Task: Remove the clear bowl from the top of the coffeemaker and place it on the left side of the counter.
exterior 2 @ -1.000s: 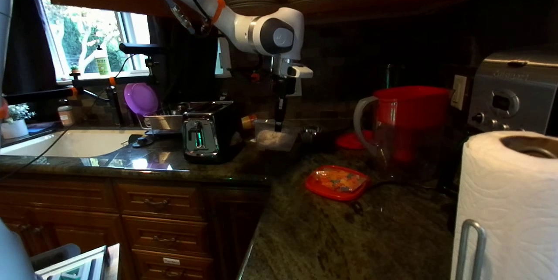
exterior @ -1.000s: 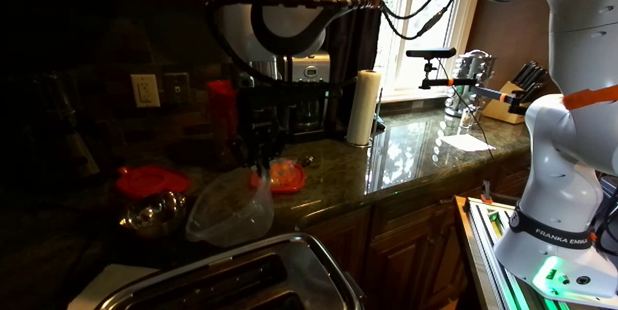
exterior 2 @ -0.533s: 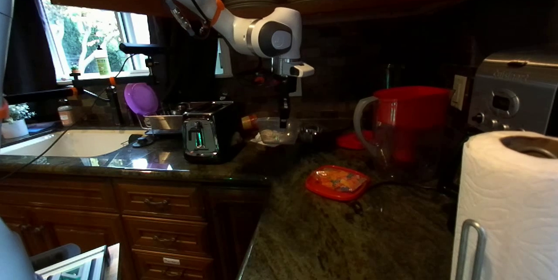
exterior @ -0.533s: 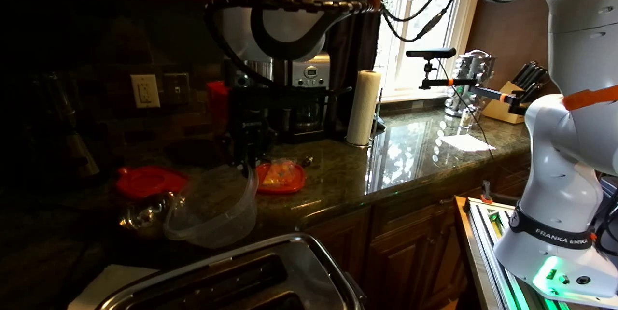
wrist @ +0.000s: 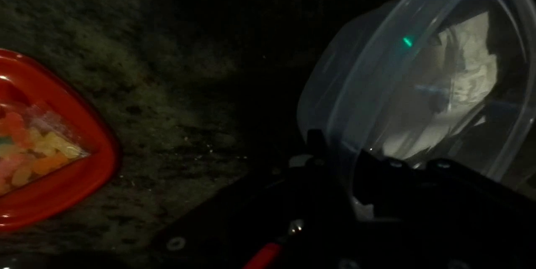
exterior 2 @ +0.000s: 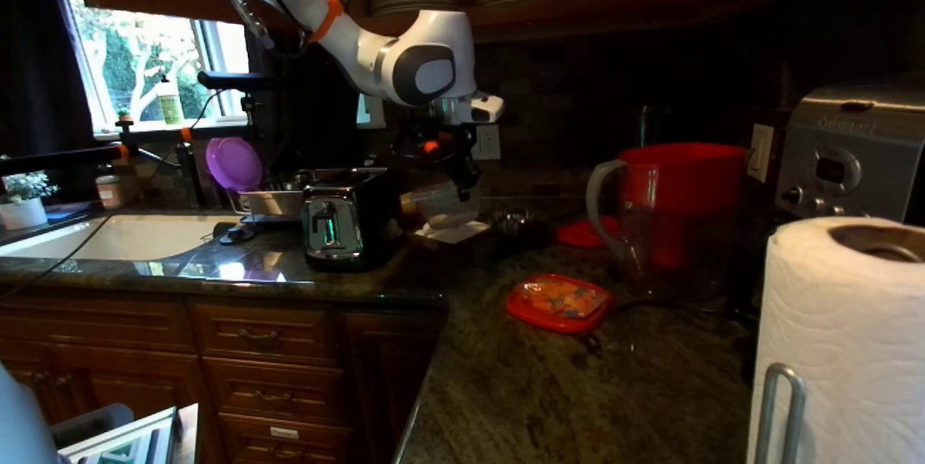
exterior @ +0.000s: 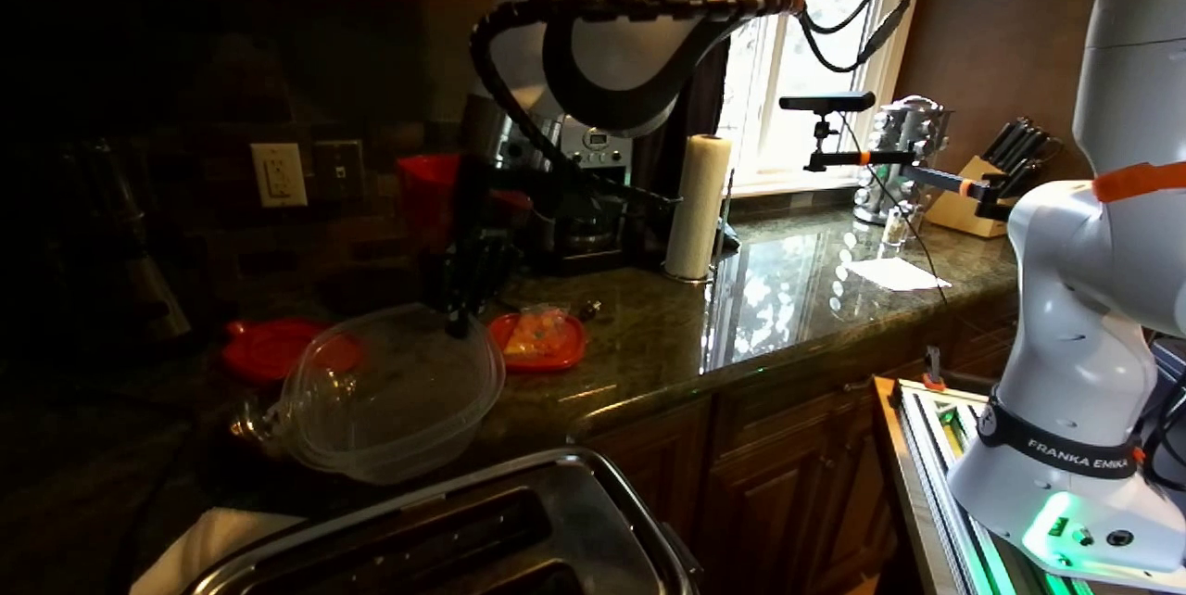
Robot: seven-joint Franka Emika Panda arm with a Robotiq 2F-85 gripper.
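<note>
The clear bowl [exterior: 408, 410] hangs over the counter's far part in one exterior view and just behind the toaster in the other, tilted, with its opening facing partly up. It also shows in an exterior view [exterior 2: 444, 207], above a white paper, and in the wrist view [wrist: 377, 76]. My gripper [exterior: 459, 322] is shut on the bowl's rim; the gripper [wrist: 340, 151] has one finger on each side of the wall. It also shows in an exterior view [exterior 2: 466, 186]. The coffeemaker [exterior 2: 856, 153] stands well away from the bowl; the arm partly hides it in an exterior view [exterior: 598, 150]. The dark counter [exterior: 639, 326] runs below.
A chrome toaster [exterior: 500, 530] stands close beside the bowl. A metal bowl [exterior 2: 513, 220], a red lid [exterior 2: 585, 233] and a red dish with candy [exterior 2: 560, 303] lie nearby. A white paper [exterior 2: 455, 233] lies under the bowl. A red pitcher [exterior 2: 679, 211] and paper towels [exterior 2: 831, 348] stand nearer the coffeemaker.
My hand has tilted, its fingers swinging out, and the held bowl has turned so that its opening shows more. The bowl has shifted toward the toaster side and the white paper shows beneath it.
</note>
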